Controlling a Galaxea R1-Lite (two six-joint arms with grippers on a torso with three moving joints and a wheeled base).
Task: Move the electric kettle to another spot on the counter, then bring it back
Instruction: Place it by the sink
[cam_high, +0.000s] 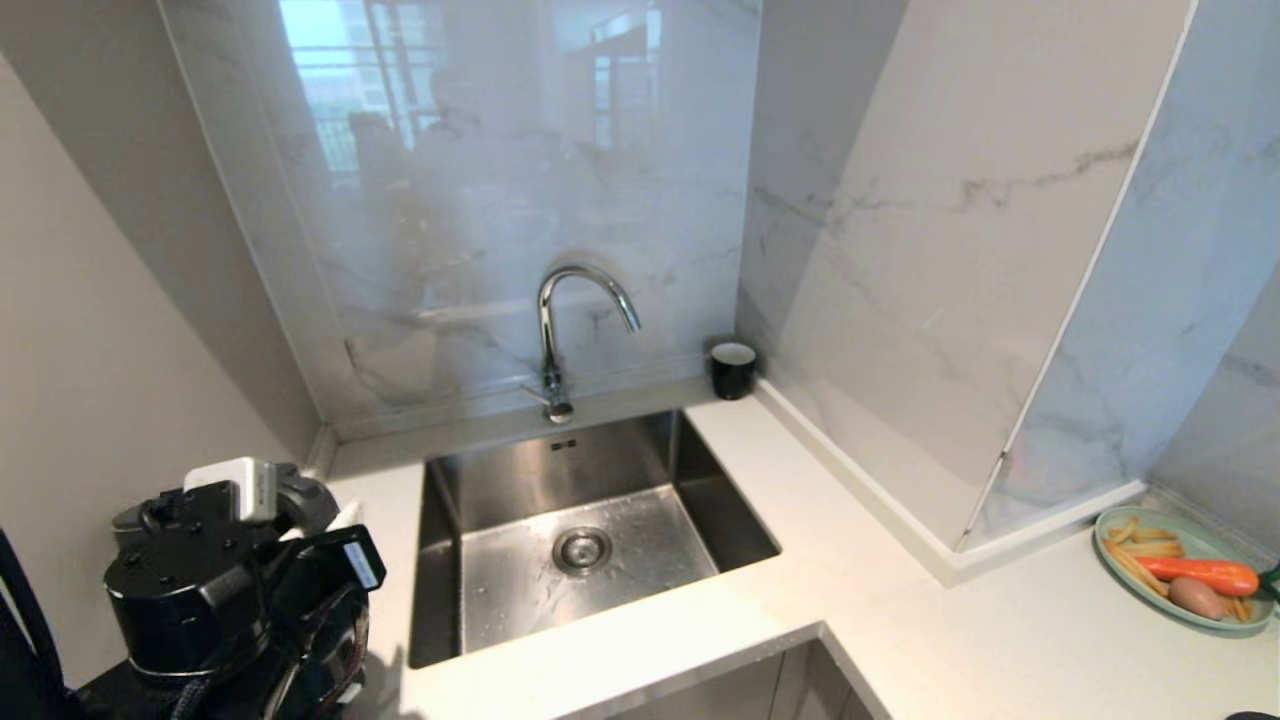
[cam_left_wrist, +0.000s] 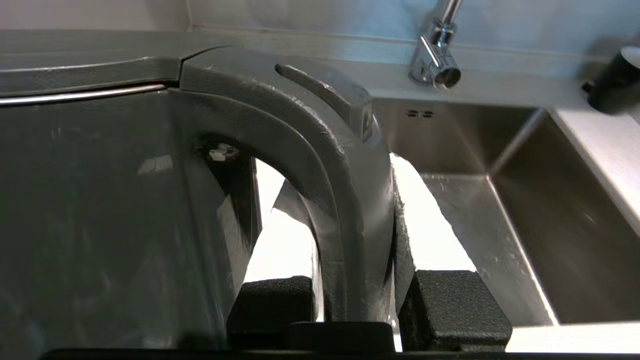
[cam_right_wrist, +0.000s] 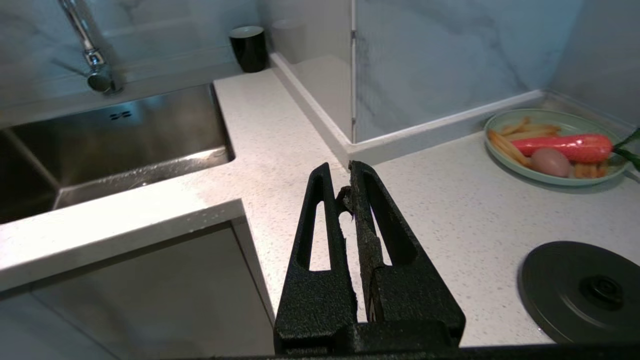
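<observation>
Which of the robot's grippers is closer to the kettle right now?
Left. The left gripper is clamped on the electric kettle's handle, left of the sink. The right gripper is shut and empty, above the counter near the base disc.

The left arm (cam_high: 230, 600) sits at the desk's left end, beside the near left corner of the sink cut-out, its black wrist housing bulky in the head view. The left gripper (cam_left_wrist: 357, 305) has its jaws clamped on the electric kettle's (cam_left_wrist: 100, 200) looped handle, one pad on each side of the loop. The right gripper (cam_right_wrist: 352, 200) hangs over the desk's front edge near the inner corner, jaws pressed together and holding nothing.
</observation>
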